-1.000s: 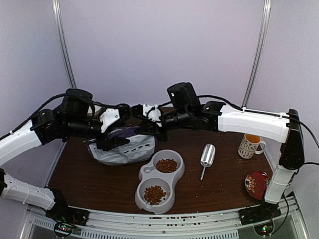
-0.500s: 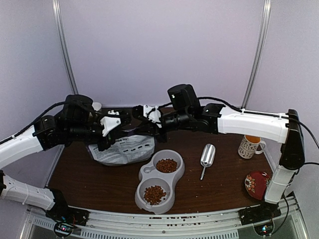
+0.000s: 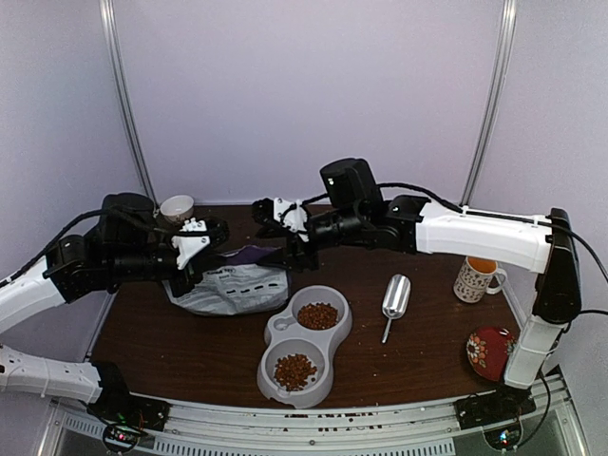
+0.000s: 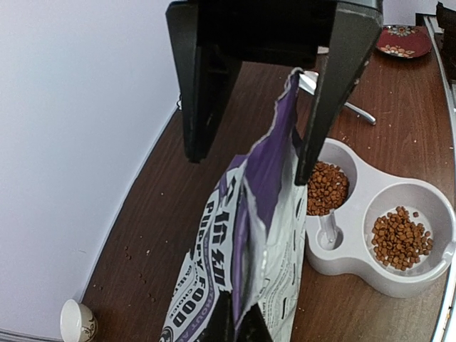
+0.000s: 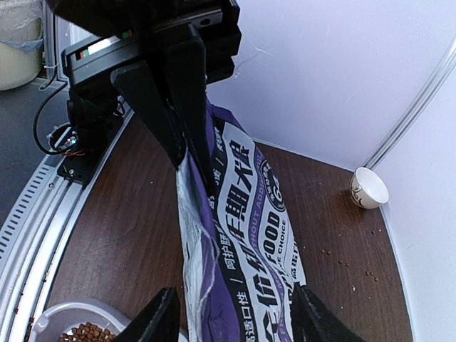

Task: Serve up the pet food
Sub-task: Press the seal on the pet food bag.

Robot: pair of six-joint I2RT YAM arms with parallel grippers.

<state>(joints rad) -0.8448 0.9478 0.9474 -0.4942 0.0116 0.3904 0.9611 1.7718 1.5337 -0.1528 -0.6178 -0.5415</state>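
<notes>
So the left gripper (image 5: pixel 191 160) is clamping shut on the top edge of the bag (image 3: pixel 233 285), with the rest of the bag sagging below it. That edge is running lengthwise toward the right gripper (image 4: pixel 251 164), which is hanging open with a finger on each side, gripping nothing. The kibble (image 3: pixel 317 315) is sitting in both cups of the bowl (image 3: pixel 334 337), just below the right gripper. I'm guessing both arms are handling the bag next.
</notes>
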